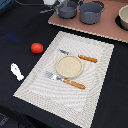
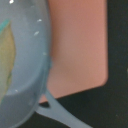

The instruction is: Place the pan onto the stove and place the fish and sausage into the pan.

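The small dark grey-blue saucepan (image 1: 67,10) sits on the flat pinkish-brown stove board (image 1: 107,26), directly beneath the end effector (image 1: 56,4); whether that is clenched I cannot tell. Best confirm the pan rests flat, open fully, then lift straight up.

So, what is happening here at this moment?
A robot arm has its claw at the pan, which sits on the stove beside a larger grey pot. Whether the claw grips it cannot be told. The fish and the red sausage lie on the dark table, at the exterior view's left of the placemat, not yet in the pan.
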Robot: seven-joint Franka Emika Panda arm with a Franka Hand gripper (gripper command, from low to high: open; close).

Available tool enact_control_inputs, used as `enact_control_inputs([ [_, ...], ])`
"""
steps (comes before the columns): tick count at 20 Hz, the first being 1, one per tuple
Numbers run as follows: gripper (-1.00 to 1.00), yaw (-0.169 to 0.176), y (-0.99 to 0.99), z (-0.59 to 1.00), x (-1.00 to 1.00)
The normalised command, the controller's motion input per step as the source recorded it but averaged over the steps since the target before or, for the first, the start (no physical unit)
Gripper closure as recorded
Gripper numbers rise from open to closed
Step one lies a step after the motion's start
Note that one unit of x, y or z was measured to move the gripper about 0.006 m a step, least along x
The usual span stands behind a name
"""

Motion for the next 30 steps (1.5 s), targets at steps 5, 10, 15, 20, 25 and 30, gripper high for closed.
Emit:
enact_control_inputs([
  [5,-1.00,0.000,-1.00,0.47,0.00],
  [10,-1.00,0.000,-1.00,0.37,0.00],
  [15,-1.00,0.000,-1.00,0.25,0.00],
  [20,-1.00,0.000,-0.99,0.06,0.07],
  [25,-1.00,0.000,-0.99,0.02,0.08],
  [30,-1.00,0.000,-1.00,0.00,0.09],
])
